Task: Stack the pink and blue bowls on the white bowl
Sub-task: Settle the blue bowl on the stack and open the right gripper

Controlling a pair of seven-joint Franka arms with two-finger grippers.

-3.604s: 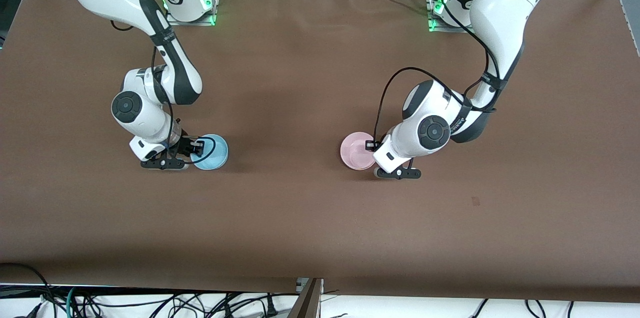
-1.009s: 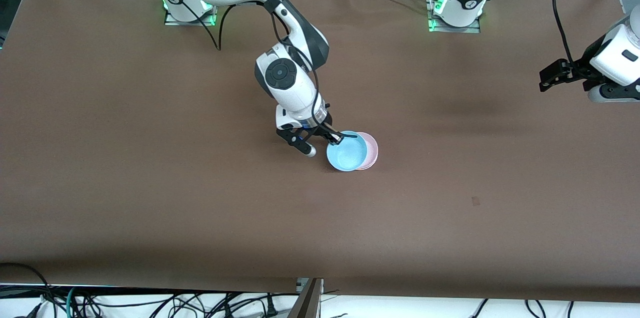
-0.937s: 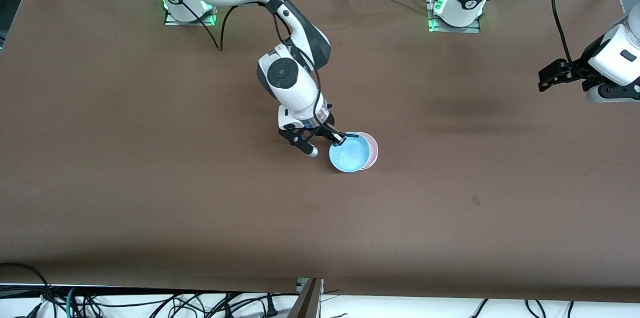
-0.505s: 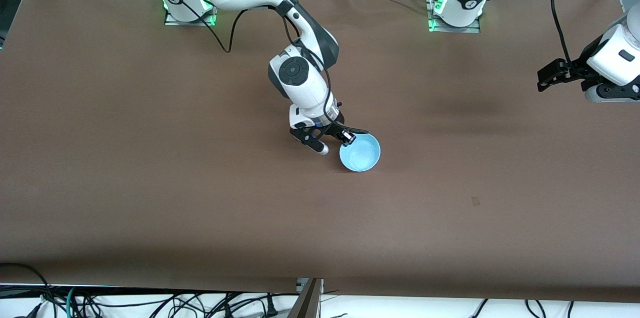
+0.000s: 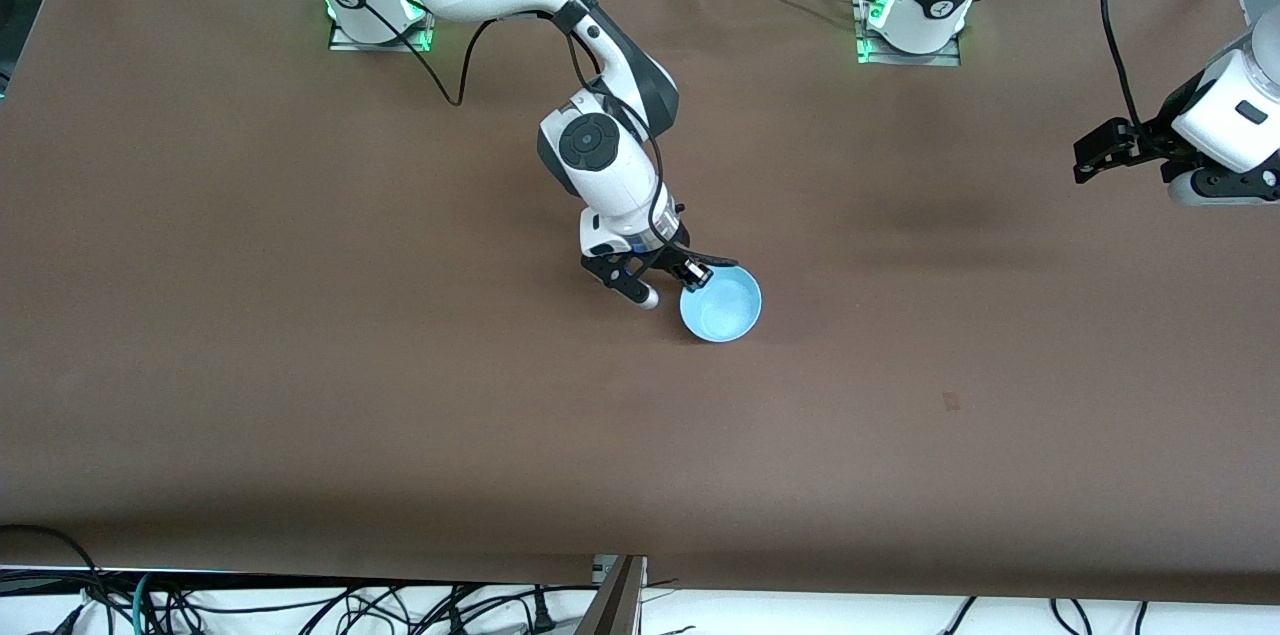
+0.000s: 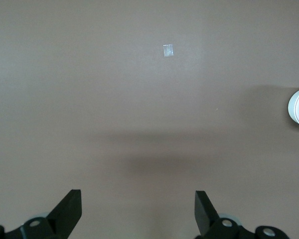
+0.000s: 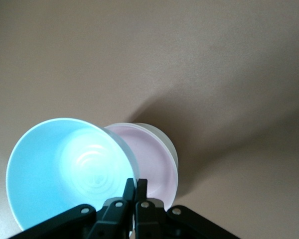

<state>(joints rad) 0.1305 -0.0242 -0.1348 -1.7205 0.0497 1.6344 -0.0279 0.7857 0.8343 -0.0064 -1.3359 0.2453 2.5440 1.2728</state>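
Near the table's middle: blue bowl (image 5: 721, 305) held by its rim, tilted, over pink bowl (image 7: 154, 154), itself nested in white bowl (image 7: 170, 149); presumably lined up for release. Right gripper (image 5: 690, 273) clamped on blue rim. Left gripper (image 6: 138, 209) waiting, jaws spread, over the table's left-arm end. Pink bowl visible only from both wrists; hidden in front view

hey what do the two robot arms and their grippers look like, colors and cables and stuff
Both arms are glossy white with dark grey or black joint sections and round dark caps on the wrists. Black cables loop loosely along them. The right gripper and left gripper are black, two-fingered. Green lights glow at both bases.
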